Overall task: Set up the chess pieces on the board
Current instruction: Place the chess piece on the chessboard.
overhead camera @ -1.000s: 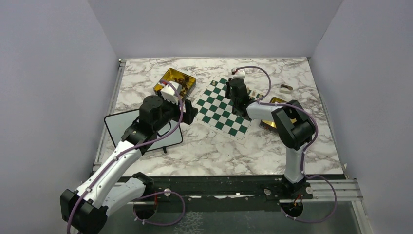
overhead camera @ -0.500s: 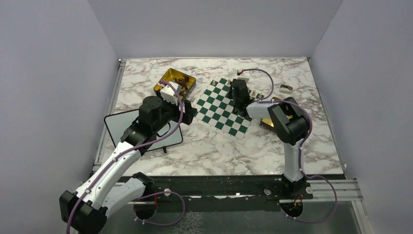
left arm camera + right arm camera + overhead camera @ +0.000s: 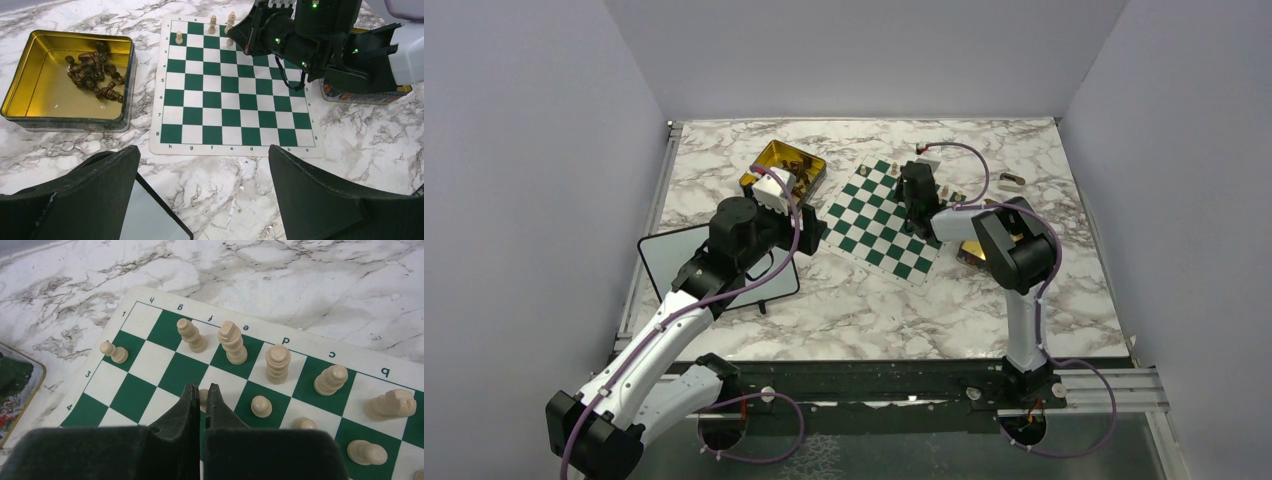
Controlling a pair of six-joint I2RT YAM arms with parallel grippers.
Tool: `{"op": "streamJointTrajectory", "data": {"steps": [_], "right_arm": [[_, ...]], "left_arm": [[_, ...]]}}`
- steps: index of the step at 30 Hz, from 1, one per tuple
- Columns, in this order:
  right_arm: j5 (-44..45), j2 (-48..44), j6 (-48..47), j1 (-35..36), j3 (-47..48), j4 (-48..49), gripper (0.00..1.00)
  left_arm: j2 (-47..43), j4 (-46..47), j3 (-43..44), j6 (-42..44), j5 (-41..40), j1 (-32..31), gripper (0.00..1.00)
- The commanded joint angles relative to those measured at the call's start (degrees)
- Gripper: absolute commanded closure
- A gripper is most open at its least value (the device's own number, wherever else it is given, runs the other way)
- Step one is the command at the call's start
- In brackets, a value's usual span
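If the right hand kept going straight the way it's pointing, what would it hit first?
Probably the pale pawn peeking out at the tips of the right hand; whether it's already gripped is unclear.

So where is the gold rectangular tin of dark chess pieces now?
In the top view the gold rectangular tin sits on the marble table, left of the green-and-white checked board, just beyond the left gripper.

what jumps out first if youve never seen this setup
The green-and-white board at mid-table stands out, with pale chess pieces lined up only along its far edge. The right pincer is shut and low over that row. Left of the board, a gold tin holds a heap of dark pieces.
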Motion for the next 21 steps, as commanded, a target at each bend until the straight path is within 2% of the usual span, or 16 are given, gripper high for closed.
{"op": "streamJointTrajectory", "data": {"steps": [1,21], "right_arm": [[2.1,1.7,0.4,-0.7,1.6,3.2,0.96],[0.3,4.3,-0.2,-1.2,3.2,4.0,0.92]], "left_arm": [[-0.7,0.1,0.5,0.7,-1.5,-0.3,0.01],[-0.8,0.0,0.7,0.6,-1.9,-0.3,0.01]]}}
